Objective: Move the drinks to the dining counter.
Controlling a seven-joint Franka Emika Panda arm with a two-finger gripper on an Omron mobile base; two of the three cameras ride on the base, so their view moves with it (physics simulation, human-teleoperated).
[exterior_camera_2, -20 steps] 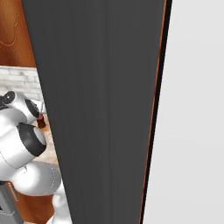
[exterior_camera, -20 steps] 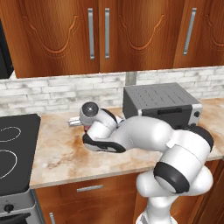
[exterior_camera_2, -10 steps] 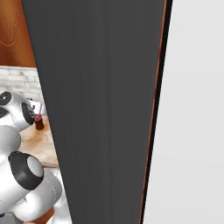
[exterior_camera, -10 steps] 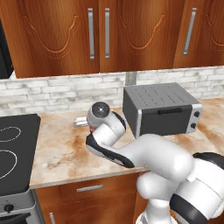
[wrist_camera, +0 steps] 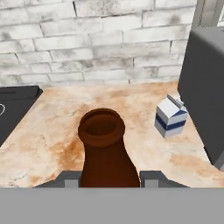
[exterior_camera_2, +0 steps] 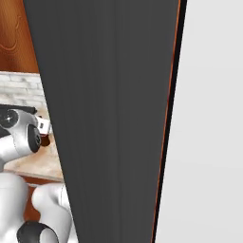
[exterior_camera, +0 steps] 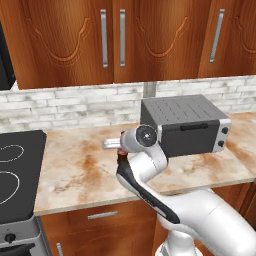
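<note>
Jaws clamped on the cola bottle (wrist_camera: 105, 151) (neck upward), milk carton (wrist_camera: 171, 116) beside grey toaster (exterior_camera: 186, 125)

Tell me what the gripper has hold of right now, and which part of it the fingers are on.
The gripper is shut on the cola bottle, one finger on each side of its body below the neck. The milk carton stands untouched on the counter.
</note>
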